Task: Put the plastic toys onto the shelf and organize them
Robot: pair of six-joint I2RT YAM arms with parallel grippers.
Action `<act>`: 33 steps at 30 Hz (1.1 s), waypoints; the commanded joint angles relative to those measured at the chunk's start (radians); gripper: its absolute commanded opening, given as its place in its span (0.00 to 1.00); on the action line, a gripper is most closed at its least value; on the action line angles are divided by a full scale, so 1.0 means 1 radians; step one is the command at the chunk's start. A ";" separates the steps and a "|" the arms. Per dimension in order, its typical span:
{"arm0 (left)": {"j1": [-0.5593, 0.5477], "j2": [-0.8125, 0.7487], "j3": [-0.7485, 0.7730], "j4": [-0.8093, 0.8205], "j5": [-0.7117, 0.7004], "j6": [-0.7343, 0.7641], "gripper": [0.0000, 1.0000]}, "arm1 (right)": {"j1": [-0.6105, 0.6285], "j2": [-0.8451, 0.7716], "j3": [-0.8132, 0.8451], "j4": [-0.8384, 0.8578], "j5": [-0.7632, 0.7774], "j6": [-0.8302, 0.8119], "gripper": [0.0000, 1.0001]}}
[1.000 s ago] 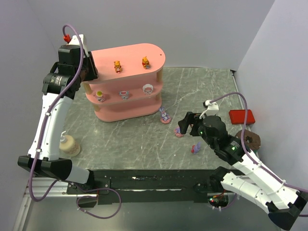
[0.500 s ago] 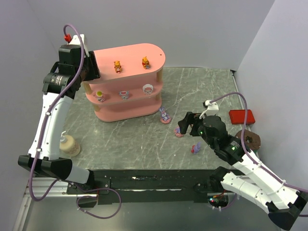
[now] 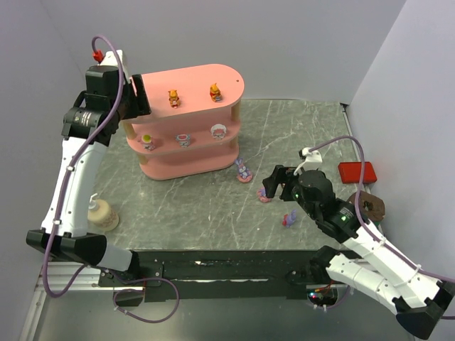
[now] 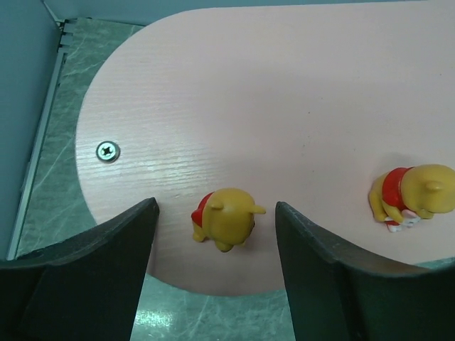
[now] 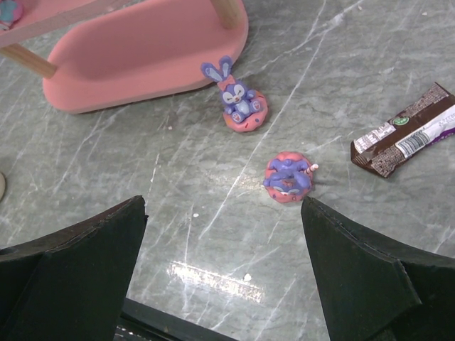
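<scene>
The pink shelf stands at the back left. Three orange bears sit on its top tier, and three pink-white toys line the middle tier. My left gripper hovers over the top tier's left end. In the left wrist view it is open, with one bear standing free between the jaws and another bear to the right. Three purple toys lie on the table. My right gripper is open above the table, just short of one purple toy.
A red flat box and a brown-wrapped snack bar lie at the right. A beige rounded object stands near the left arm. Grey walls close in the left, back and right sides. A screw head marks the top tier's end.
My left gripper's jaws have spread wider, letting go of the bear on the top tier. The right arm has not moved.
</scene>
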 commanded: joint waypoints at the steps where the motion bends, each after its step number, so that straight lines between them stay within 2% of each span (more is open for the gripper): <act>1: 0.003 -0.123 -0.025 0.006 -0.053 -0.022 0.73 | -0.007 0.035 -0.002 0.027 0.033 0.006 0.97; 7: 0.003 -0.323 -0.229 0.078 -0.097 -0.073 0.71 | -0.010 0.128 0.004 -0.001 0.185 0.071 0.97; 14: 0.003 -0.494 -0.381 0.093 -0.065 -0.104 0.72 | -0.011 0.281 -0.038 0.048 0.166 0.165 0.98; 19: 0.003 -0.631 -0.548 0.138 -0.017 -0.139 0.70 | -0.010 0.361 -0.094 0.128 0.145 0.222 0.98; 25: 0.003 -0.777 -0.782 0.225 0.003 -0.208 0.62 | -0.010 0.449 -0.068 0.119 0.192 0.268 0.95; 33: 0.003 -0.918 -1.032 0.369 0.125 -0.245 0.61 | -0.013 0.556 -0.020 0.145 0.222 0.267 0.90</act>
